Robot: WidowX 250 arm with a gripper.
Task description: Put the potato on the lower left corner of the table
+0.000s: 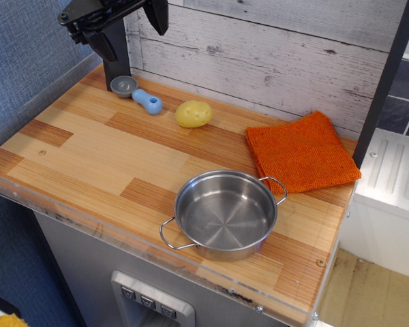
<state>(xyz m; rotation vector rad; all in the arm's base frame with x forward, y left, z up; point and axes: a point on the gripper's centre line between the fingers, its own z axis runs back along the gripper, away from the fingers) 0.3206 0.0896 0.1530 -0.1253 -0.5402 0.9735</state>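
The pale-yellow potato (193, 114) lies on the wood-plank table (88, 153) near the back, just right of the scoop. My black gripper (131, 28) hangs high at the top left, above the back left of the table. Its two fingers (157, 15) are spread apart and hold nothing. It is well above and to the left of the potato.
A grey scoop with a blue handle (138, 94) lies at the back left. A steel pot (225, 213) stands at the front centre. An orange cloth (301, 152) lies at the right. A white plank wall runs along the back. A clear rim edges the front.
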